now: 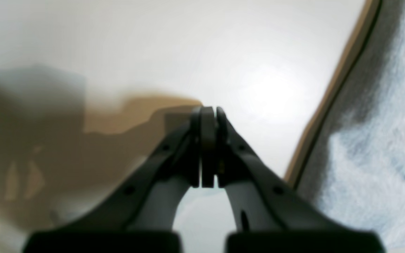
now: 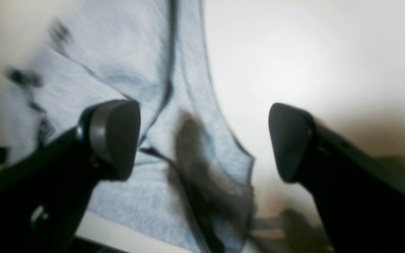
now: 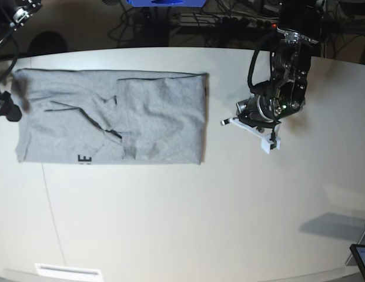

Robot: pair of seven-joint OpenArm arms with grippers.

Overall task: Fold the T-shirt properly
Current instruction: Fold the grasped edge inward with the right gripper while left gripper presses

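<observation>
- The heather-grey short-sleeved cotton T-shirt (image 3: pixel 111 117) lies flat on the white table (image 3: pixel 188 217), toward the base view's left and far side, already folded into a wide rectangle with overlapping panels on top and a scrap of black print at its near edge.
- Its long axis runs left to right across the base view; one short edge sits at the table's left margin, the other near the table's middle.
- The right gripper (image 2: pixel 204 140) hangs over the left-hand end of the shirt with its jaws spread wide and nothing between them; its wrist view shows grey cloth with dark seam lines directly beneath, though blur hides whether the pads touch it.
- In the base view only a dark part of that arm shows at the left margin, just beside the shirt's short edge.
- The left gripper (image 1: pixel 207 147) has its jaws pressed together on nothing, over bare table, with the shirt's other short edge off to one side in its wrist view.
- The left arm (image 3: pixel 282 88) stands apart from the shirt's right edge, so the right arm looks nearer the cloth.
- Judged from this, the next fold likely brings one short end across toward the other.
- No containers are visible on the table.
</observation>
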